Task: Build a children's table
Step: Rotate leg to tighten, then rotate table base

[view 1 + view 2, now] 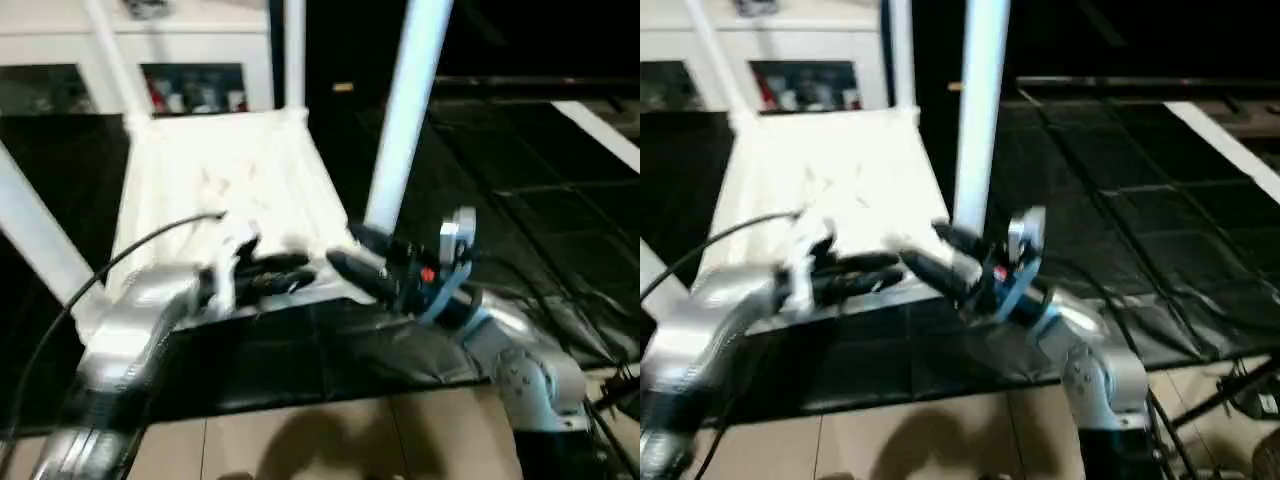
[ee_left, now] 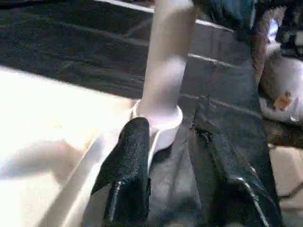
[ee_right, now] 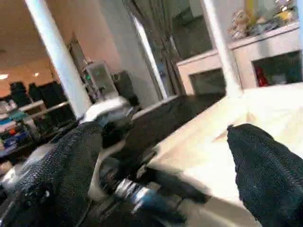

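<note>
On the black-covered table (image 1: 560, 250), the white plastic rectangular tabletop (image 1: 225, 190) lies upside down, ribbed underside up, with long white tapered tube legs rising from its corner sockets. That orientation suits the job: legs can be pushed down into the sockets from above. The near right leg (image 1: 405, 110) stands upright in its round corner socket (image 2: 158, 124), and three more legs show at the other corners, so the table looks nearly assembled.

The right gripper (image 1: 350, 258) sits just beside the base of that leg, its two black fingers spread apart and holding nothing. The left gripper (image 1: 265, 275) reaches over the tabletop's near edge toward the same corner; its fingers (image 2: 127, 170) stand apart, short of the socket, gripping nothing. Both probably hover there to check or seat that leg.

A white glass-door cabinet (image 1: 190, 60) stands behind the tabletop.
</note>
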Robot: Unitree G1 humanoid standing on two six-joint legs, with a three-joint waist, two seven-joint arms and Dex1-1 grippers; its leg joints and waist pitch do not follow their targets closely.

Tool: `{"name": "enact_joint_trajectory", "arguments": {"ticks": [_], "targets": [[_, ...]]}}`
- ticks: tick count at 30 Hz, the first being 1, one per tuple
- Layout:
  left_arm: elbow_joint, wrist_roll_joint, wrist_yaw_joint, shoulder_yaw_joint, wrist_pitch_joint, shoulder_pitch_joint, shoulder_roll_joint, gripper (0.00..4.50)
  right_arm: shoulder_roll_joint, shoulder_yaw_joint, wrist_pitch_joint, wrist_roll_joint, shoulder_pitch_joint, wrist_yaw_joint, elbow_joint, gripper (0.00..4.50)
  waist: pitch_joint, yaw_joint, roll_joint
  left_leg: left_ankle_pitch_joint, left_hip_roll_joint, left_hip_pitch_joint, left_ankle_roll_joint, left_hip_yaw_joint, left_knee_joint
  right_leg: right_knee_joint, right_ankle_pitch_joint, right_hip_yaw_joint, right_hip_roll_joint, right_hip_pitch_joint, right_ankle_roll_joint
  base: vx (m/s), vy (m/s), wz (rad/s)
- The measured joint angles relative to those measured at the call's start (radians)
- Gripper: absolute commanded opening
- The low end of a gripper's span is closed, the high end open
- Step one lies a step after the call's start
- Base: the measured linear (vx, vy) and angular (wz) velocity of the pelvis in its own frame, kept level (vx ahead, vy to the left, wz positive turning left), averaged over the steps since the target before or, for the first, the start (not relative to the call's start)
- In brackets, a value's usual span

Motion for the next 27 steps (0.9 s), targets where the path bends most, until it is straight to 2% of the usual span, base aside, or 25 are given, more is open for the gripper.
{"name": "enact_joint_trajectory", "arguments": {"ticks": [3, 5, 7, 10, 13, 16, 20, 22, 24, 27], "targets": [[-0.118, -0.031, 0.011, 0.005, 0.058, 0.161, 0.014, 1.95, 0.015, 0.008, -0.04, -0.054, -0.03, -0.061, 0.051, 4.5, -0.001, -0.004, -0.001, 0.0, 0.0, -0.001, 0.0, 0.0, -0.003, 0.0, -0.001, 0.0, 0.0, 0.0, 0.002, 0.0, 0.0, 0.0], [-0.169, -0.036, 0.011, -0.002, 0.081, 0.231, 0.028, 2.26, 0.023, 0.006, -0.073, -0.106, -0.054, -0.125, 0.103, 4.5, -0.001, -0.003, -0.003, 0.0, 0.0, 0.001, -0.001, 0.001, -0.003, 0.0, -0.002, 0.0, 0.0, -0.001, 0.002, 0.0, 0.0, 0.0], [-0.2, -0.039, 0.012, 0.0, 0.099, 0.264, 0.052, 2.28, 0.023, -0.012, -0.094, -0.141, -0.061, -0.177, 0.144, 4.5, -0.001, 0.004, -0.004, 0.001, 0.0, 0.001, -0.001, 0.001, -0.003, 0.0, -0.002, 0.0, 0.001, -0.001, 0.003, 0.0, 0.0, 0.0], [-0.271, -0.073, 0.014, 0.039, 0.14, 0.344, 0.088, 2.42, 0.034, -0.025, -0.118, -0.152, -0.089, -0.24, 0.202, 4.5, -0.001, -0.002, -0.006, 0.001, -0.001, 0.001, -0.001, 0.001, -0.003, 0.0, -0.002, 0.002, 0.001, 0.0, 0.003, 0.0, 0.0, 0.0], [-0.299, -0.1, 0.012, 0.076, 0.175, 0.414, 0.129, 2.69, 0.024, -0.085, -0.153, -0.162, -0.134, -0.311, 0.263, 4.5, -0.001, 0.001, -0.012, 0.001, -0.001, 0.001, -0.001, 0.001, -0.002, -0.001, -0.002, 0.002, 0.001, 0.001, 0.003, 0.0, 0.0, 0.0], [-0.32, -0.108, -0.005, 0.098, 0.198, 0.477, 0.193, 2.94, 0.007, -0.119, -0.184, -0.184, -0.17, -0.351, 0.321, 4.5, -0.002, -0.002, -0.016, 0.001, -0.001, 0.001, -0.001, 0.0, -0.002, -0.001, -0.002, 0.002, 0.001, 0.002, 0.003, 0.0, 0.0, 0.0], [-0.325, -0.127, -0.03, 0.162, 0.227, 0.531, 0.268, 3.14, -0.039, -0.128, -0.201, -0.203, -0.176, -0.359, 0.364, 4.5, -0.005, -0.002, -0.021, 0.001, -0.001, 0.001, -0.001, 0.0, -0.002, -0.001, -0.002, 0.002, 0.002, 0.002, 0.003, 0.0, 0.0, 0.0], [-0.323, -0.138, -0.03, 0.21, 0.232, 0.532, 0.286, 3.48, -0.055, -0.125, -0.2, -0.215, -0.171, -0.344, 0.364, 4.5, -0.005, -0.003, -0.021, 0.001, -0.001, 0.001, -0.001, 0.0, -0.002, 0.0, -0.002, 0.002, 0.002, 0.002, 0.003, 0.0, 0.0, 0.0], [-0.311, -0.148, -0.021, 0.257, 0.228, 0.509, 0.293, 3.53, -0.069, -0.095, -0.196, -0.223, -0.141, -0.305, 0.346, 4.5, -0.006, -0.003, -0.023, 0.001, 0.0, 0.001, -0.001, 0.0, -0.003, 0.0, -0.002, 0.002, 0.002, 0.002, 0.004, 0.0, 0.0, 0.0], [-0.265, -0.149, -0.011, 0.311, 0.216, 0.487, 0.334, 3.84, -0.07, -0.038, -0.17, -0.232, -0.093, -0.262, 0.323, 4.5, -0.008, -0.006, -0.026, 0.001, 0.0, 0.001, -0.001, -0.001, -0.003, -0.001, -0.003, 0.003, 0.005, 0.002, 0.004, 0.0, 0.0, 0.0]]}}
